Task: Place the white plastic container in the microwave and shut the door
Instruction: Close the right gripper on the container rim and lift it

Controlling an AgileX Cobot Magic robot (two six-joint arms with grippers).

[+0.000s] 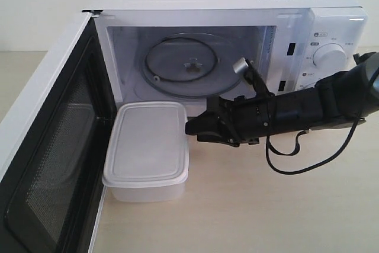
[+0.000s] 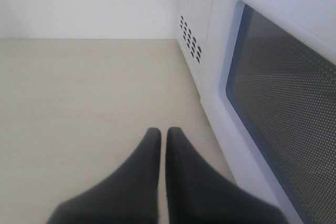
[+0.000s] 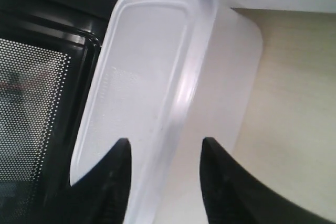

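Note:
The white plastic container (image 1: 147, 146) (image 3: 157, 77) sits lidded on the table, just in front of the microwave (image 1: 225, 16) and against the inner face of the open door (image 1: 53, 146) (image 3: 31, 103). My right gripper (image 1: 190, 128) (image 3: 165, 141) reaches in from the right and is open. One finger is over the lid and the other beside the container's right wall, straddling its rim. My left gripper (image 2: 163, 129) is shut and empty, low over the table beside the door's outer face (image 2: 283, 103). It does not show in the exterior view.
The glass turntable (image 1: 183, 63) lies bare inside the cavity. A dial (image 1: 330, 57) is on the right panel, partly behind my right arm. Light wood table (image 1: 266, 205) spreads in front. Side vents (image 2: 190, 38) show beyond the door.

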